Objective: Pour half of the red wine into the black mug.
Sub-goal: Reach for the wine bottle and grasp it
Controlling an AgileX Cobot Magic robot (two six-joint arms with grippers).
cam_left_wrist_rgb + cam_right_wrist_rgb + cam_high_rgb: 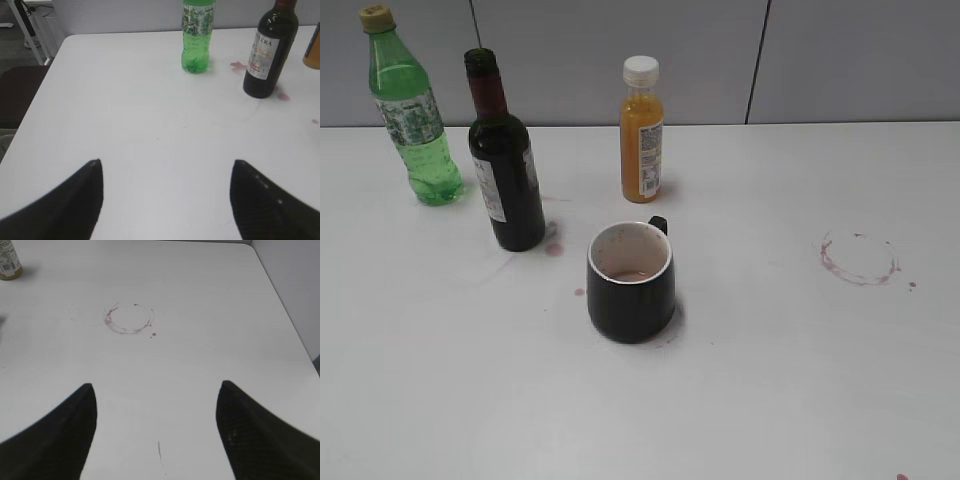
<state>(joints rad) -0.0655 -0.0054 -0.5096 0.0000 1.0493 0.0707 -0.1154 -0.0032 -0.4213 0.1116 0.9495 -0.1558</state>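
The dark-green wine bottle [507, 165] with maroon foil neck and white label stands upright and uncapped at the left of the white table; the left wrist view shows it at the far right [267, 52]. The black mug [630, 282] stands in the middle, handle pointing away, with a little reddish liquid at the bottom of its white inside. Neither gripper shows in the exterior view. My left gripper [166, 162] is open and empty over bare table, well short of the bottle. My right gripper [156, 385] is open and empty over the right part of the table.
A light-green plastic bottle [412, 110] stands at the back left. An orange juice bottle [641, 130] with white cap stands behind the mug. A red ring stain [860, 258] marks the table at the right [128, 318]. Small red spots lie near the wine bottle's base.
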